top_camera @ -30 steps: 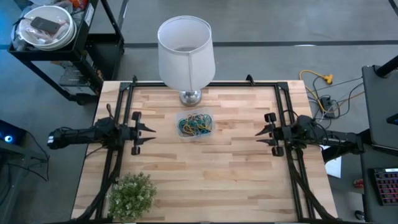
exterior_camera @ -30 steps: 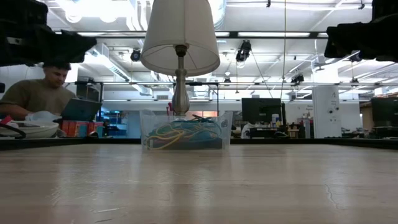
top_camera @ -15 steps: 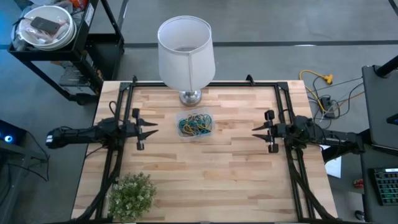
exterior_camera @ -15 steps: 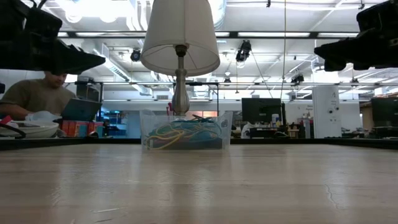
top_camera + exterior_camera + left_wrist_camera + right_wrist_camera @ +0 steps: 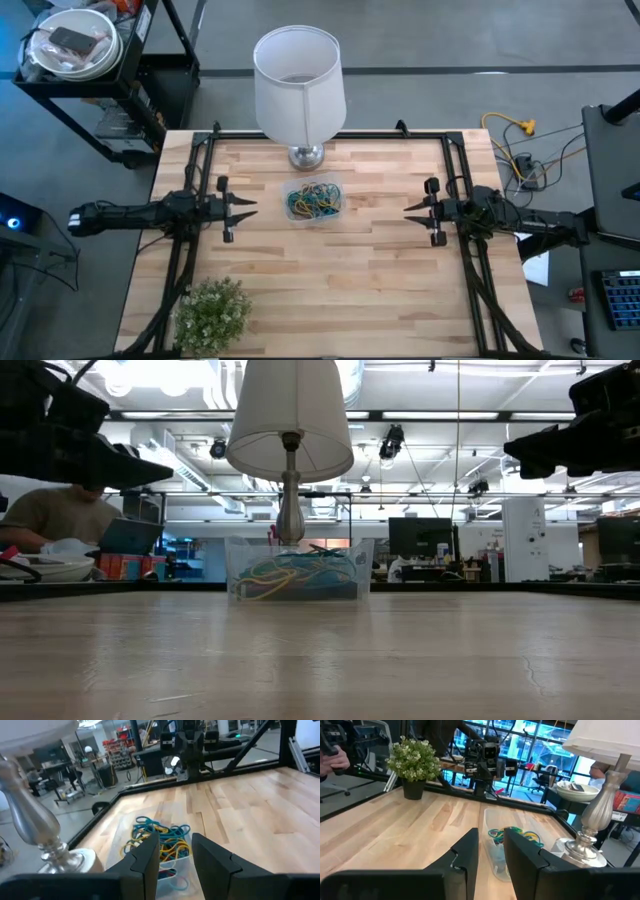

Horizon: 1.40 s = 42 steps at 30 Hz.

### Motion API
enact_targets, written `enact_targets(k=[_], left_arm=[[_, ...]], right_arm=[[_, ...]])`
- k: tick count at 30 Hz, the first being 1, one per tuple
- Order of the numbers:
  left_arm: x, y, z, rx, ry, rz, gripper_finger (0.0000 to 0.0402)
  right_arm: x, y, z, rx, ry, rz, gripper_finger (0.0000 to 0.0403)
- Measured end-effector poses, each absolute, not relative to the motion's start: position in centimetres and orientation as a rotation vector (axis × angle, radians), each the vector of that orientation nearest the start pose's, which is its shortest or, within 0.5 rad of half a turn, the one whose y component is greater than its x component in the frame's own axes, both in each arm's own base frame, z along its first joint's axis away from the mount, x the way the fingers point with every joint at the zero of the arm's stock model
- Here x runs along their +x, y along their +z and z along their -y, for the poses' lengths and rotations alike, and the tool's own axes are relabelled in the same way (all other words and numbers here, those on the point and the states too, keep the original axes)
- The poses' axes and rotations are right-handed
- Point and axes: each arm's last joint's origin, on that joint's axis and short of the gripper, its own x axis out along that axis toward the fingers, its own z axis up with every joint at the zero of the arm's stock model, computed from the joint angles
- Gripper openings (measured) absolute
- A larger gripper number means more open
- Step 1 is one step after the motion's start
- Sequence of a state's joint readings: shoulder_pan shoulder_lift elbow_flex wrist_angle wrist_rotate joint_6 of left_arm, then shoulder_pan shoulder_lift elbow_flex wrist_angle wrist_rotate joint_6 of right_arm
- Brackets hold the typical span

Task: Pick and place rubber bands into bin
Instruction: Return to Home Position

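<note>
Wooden table (image 5: 350,270): we see the bin (image 5: 345,555) of rubber bands (image 5: 316,201) between left gripper (image 5: 250,208) and right gripper (image 5: 408,209), both slightly parted, empty.

Lamp shade (image 5: 289,420) top beyond the low view's edge; tangled rubber bands (image 5: 314,200) uncountable.

I read no lettering, label, brand or number from my remote station: the bin (image 5: 313,201), the lamp shade (image 5: 298,80) and the worktop (image 5: 350,280) carry none that shows, and the room behind is too far off to make out any.
</note>
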<state>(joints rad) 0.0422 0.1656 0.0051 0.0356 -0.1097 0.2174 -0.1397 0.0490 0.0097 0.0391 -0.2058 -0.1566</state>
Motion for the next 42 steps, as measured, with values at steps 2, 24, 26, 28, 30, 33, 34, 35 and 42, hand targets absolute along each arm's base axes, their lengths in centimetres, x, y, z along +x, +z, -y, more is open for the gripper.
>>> enact_targets(k=[2,24,26,28,30,33,34,35,42], left_arm=[[10.7,15.6,-0.8,0.219,0.139,-0.136,0.0100],[9.9,16.6,-0.5,0.222,0.059,-0.003,0.0100],[10.0,16.5,-0.5,0.222,0.059,-0.007,0.0100],[10.0,16.5,-0.5,0.218,0.059,-0.008,0.0100],[10.0,16.5,-0.5,0.218,0.059,-0.017,0.0100],[10.1,16.4,-0.5,0.217,0.059,-0.020,0.0100],[10.1,16.4,-0.5,0.217,0.059,-0.025,0.0100],[10.1,16.4,-0.5,0.217,0.058,-0.028,0.0100],[10.1,16.5,-0.5,0.217,0.064,-0.009,0.0100]], right_arm=[[9.9,16.7,0.8,-0.156,0.067,0.005,0.0083],[9.9,16.7,0.8,-0.154,0.069,0.007,0.0081],[9.9,16.7,0.8,-0.164,0.069,0.007,0.0078],[9.9,16.7,0.8,-0.163,0.069,0.007,0.0077],[9.9,16.7,0.8,-0.154,0.069,0.006,0.0078],[9.9,16.7,0.8,-0.154,0.068,0.007,0.0081],[9.9,16.7,0.8,-0.159,0.069,0.006,0.0082],[9.9,16.7,0.8,-0.164,0.068,0.007,0.0084],[9.9,16.7,0.8,-0.153,0.068,0.006,0.0084]])
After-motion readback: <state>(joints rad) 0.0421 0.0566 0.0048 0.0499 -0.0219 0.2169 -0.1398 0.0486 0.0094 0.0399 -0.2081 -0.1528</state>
